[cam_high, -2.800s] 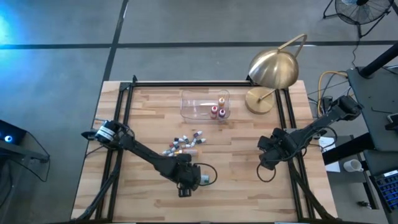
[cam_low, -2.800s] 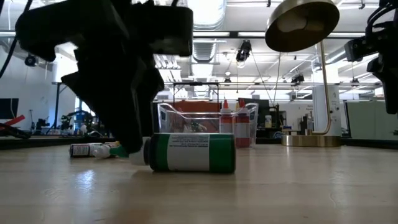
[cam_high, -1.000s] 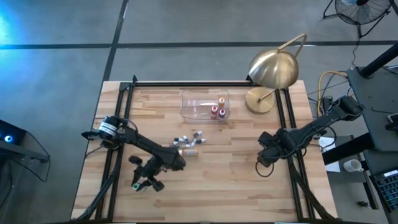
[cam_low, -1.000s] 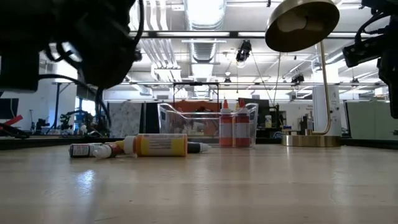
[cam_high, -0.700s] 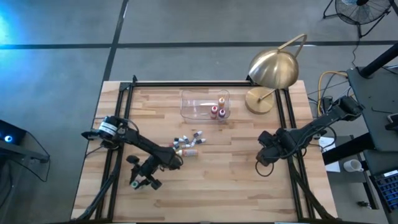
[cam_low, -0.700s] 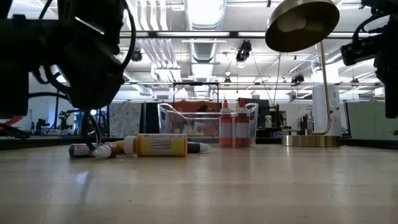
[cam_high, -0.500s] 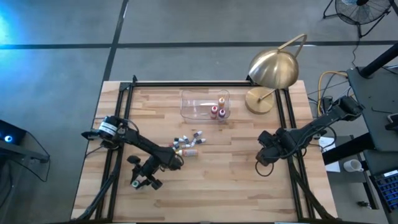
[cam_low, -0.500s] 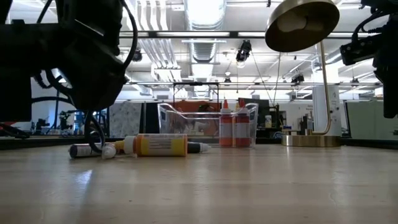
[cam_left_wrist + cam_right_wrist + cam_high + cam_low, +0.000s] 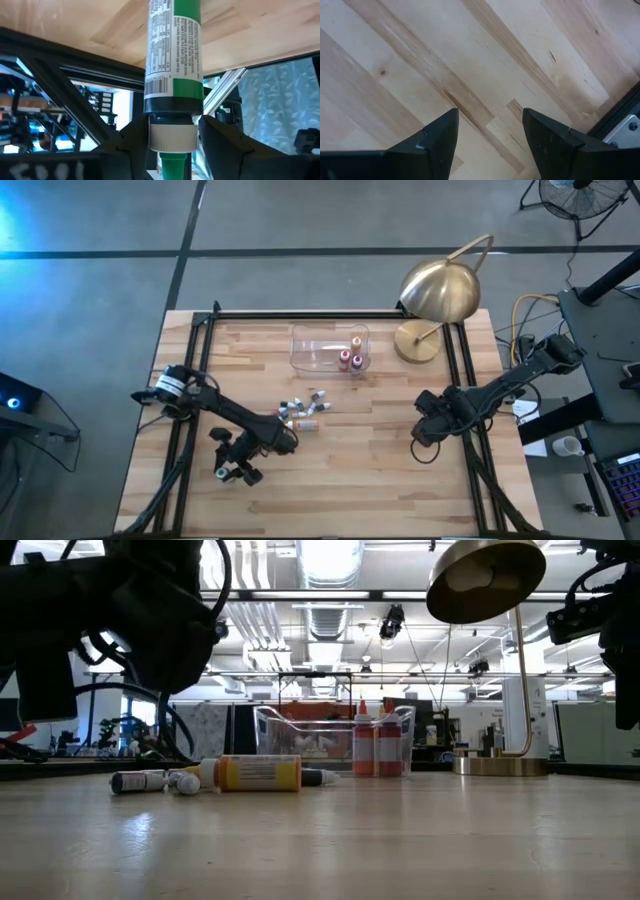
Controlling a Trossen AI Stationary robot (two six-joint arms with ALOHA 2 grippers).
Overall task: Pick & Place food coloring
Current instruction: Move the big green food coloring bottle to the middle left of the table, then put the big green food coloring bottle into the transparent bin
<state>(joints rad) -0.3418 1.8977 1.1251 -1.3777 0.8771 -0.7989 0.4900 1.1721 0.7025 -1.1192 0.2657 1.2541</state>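
Observation:
My left gripper (image 9: 230, 471) hangs above the table's near left part, shut on a green food coloring bottle (image 9: 173, 55) with a white printed label. In the low view it is the dark mass at the upper left (image 9: 120, 620). Several more small bottles (image 9: 300, 412) lie on their sides in a loose pile at mid-table; in the low view a yellow one (image 9: 258, 773) lies in front. Three bottles (image 9: 350, 356) stand in the clear tub (image 9: 318, 348). My right gripper (image 9: 426, 434) is open and empty over bare wood (image 9: 490, 125) at the right. My left gripper pinches the green bottle's cap end between its two fingers, at the white collar (image 9: 172, 138) below the dark neck. The bottle's body sticks out forward past the fingertips, along the fingers. The bottle is lifted clear of the table.
A brass desk lamp (image 9: 440, 292) stands at the far right corner, its base (image 9: 417, 342) beside the tub. Black frame rails (image 9: 190, 380) run along the table's left, far and right edges. Bare wood lies between the pile and the near edge.
My left gripper has taken the green bottle off the table near the front middle and carried it toward the left edge, lifted clear. In the last second it has stayed near that spot and turned a little. The pile and the tub are as before.

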